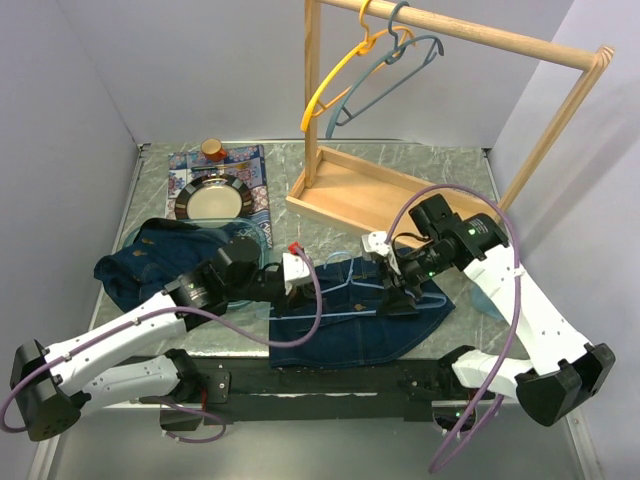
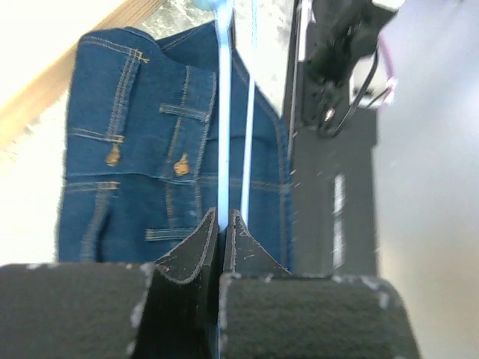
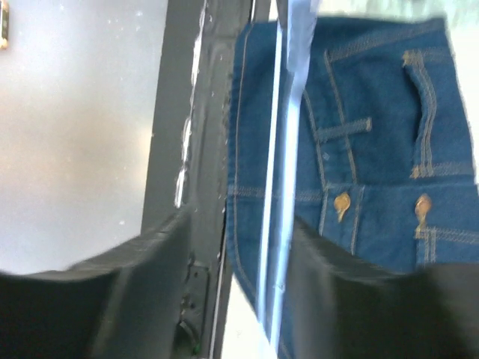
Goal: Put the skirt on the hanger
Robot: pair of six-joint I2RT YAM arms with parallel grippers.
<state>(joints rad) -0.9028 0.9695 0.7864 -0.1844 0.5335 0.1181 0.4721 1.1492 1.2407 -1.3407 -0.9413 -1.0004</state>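
The denim skirt (image 1: 360, 325) lies flat near the table's front edge, with a light blue hanger (image 1: 365, 303) held in the air above it. My left gripper (image 1: 302, 285) is at the skirt's left edge, shut on the hanger. In the left wrist view the jaws (image 2: 222, 218) pinch one thin blue bar (image 2: 223, 134) over the skirt (image 2: 127, 149). My right gripper (image 1: 400, 297) is over the skirt's right part, open. In the right wrist view its fingers (image 3: 239, 224) straddle the hanger bars (image 3: 278, 149) without closing, with the skirt (image 3: 374, 134) below.
A wooden clothes rack (image 1: 390, 190) stands at the back right, with an orange hanger (image 1: 335, 80) and a grey-blue hanger (image 1: 385, 75) on its rail. Another denim garment (image 1: 150, 255) lies at left. A plate (image 1: 212, 200) and a cup (image 1: 212, 149) sit on a patterned mat.
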